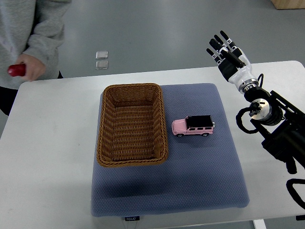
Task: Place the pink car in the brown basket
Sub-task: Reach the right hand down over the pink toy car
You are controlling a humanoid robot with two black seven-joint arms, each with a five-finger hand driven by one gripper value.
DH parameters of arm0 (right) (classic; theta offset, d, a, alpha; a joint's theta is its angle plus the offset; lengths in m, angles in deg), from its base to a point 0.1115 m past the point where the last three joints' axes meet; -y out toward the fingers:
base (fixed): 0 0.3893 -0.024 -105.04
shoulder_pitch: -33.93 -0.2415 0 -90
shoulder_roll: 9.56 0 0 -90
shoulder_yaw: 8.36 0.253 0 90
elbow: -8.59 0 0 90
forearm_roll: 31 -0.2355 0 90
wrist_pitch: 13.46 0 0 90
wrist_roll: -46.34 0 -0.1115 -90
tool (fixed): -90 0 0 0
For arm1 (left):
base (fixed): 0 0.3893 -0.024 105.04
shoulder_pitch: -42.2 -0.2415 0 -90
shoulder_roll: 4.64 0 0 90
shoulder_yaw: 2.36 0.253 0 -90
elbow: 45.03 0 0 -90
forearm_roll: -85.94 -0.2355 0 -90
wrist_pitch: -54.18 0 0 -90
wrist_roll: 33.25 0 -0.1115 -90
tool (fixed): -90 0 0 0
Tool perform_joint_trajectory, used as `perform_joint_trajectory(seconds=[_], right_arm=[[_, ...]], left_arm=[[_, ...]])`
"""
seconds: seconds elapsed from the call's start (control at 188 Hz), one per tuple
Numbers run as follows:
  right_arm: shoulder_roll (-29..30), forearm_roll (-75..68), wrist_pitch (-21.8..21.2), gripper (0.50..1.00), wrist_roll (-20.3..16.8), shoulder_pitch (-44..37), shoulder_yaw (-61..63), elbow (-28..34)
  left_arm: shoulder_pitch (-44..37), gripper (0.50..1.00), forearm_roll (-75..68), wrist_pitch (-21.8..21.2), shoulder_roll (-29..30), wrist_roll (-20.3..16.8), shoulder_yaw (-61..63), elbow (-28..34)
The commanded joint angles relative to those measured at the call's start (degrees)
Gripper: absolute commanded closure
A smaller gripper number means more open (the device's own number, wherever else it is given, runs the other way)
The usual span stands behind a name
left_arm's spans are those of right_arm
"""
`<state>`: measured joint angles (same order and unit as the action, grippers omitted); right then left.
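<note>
On the blue mat (190, 167), the pink car (193, 126) is being seen on its wheels, black roof up, just right of the brown basket (132, 125) and not touching it. Nothing is being held in the basket. Mat and basket are being carried by the white table (47, 157). The right hand (228, 53) is being held over the table's far right edge, fingers spread and relaxed, nothing grasped, well apart from the car. At the top left, a small red object (16, 69) is being gripped by a person's hand (32, 67), grey sleeve (45, 33) above it. Two small clear squares (101, 60) are lying on the floor beyond the table.
</note>
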<state>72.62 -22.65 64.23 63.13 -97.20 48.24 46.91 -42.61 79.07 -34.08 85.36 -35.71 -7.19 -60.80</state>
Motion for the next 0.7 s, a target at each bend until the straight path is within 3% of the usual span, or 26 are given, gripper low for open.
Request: perform_joint_trajectory(seconds=[0.0, 0.235, 0.411, 0.528, 0.693], right_arm=[[0.0, 0.0, 0.0, 0.589, 0.0, -0.08, 0.0, 0.0], [-0.53, 3.16, -0.35, 0.589, -0.09, -0.88, -2.2, 0.53], [-8.96, 25.49, -4.66, 0.589, -1.84, -6.06, -16.44, 2.64], [-16.96, 40.96, -7.73, 0.589, -4.48, -11.16, -28.65, 8.79], [-27.5, 51.24, -13.53, 0.589, -6.06, -17.4, -40.77, 24.25]], left_arm=[[0.0, 0.5, 0.01, 0.02, 0.0, -0.01, 0.0, -0.05], [0.7, 0.5, 0.09, -0.07, 0.0, -0.01, -0.09, 0.04], [0.7, 0.5, 0.01, -0.07, 0.0, -0.01, -0.09, 0.04], [0.7, 0.5, 0.01, -0.07, 0.0, -0.01, -0.09, 0.04], [0.7, 0.5, 0.01, -0.07, 0.0, -0.01, -0.09, -0.05]])
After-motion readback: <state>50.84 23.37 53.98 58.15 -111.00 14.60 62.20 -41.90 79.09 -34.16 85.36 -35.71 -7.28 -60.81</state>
